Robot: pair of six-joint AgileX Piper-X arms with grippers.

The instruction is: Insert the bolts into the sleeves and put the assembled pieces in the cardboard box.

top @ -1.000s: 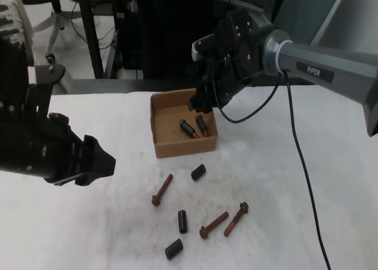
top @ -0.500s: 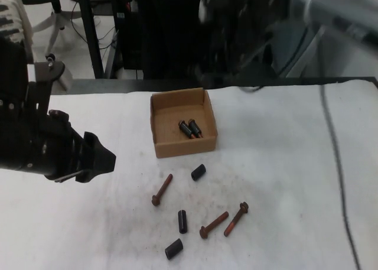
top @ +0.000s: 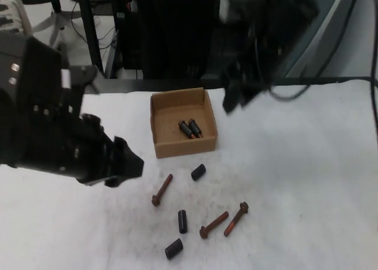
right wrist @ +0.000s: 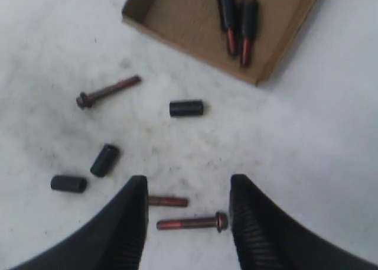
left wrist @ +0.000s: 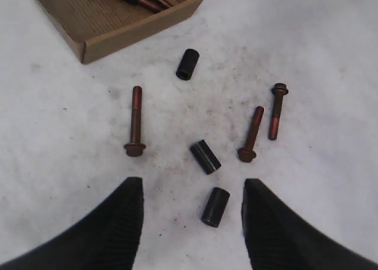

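While left claw [left wrist: 192, 190] and right claw [right wrist: 188, 187] hang released, bolts [left wrist: 134, 122] and sleeves [left wrist: 205, 156] lie loose toward the near edge of the bench [left wrist: 331, 57]. Judged rigid, roll-prone: grip bolts mid-shank.

I can't read any text, label or number on any feed right now. The cardboard box [top: 186, 147] walls show plain brown, with no print I can make out.
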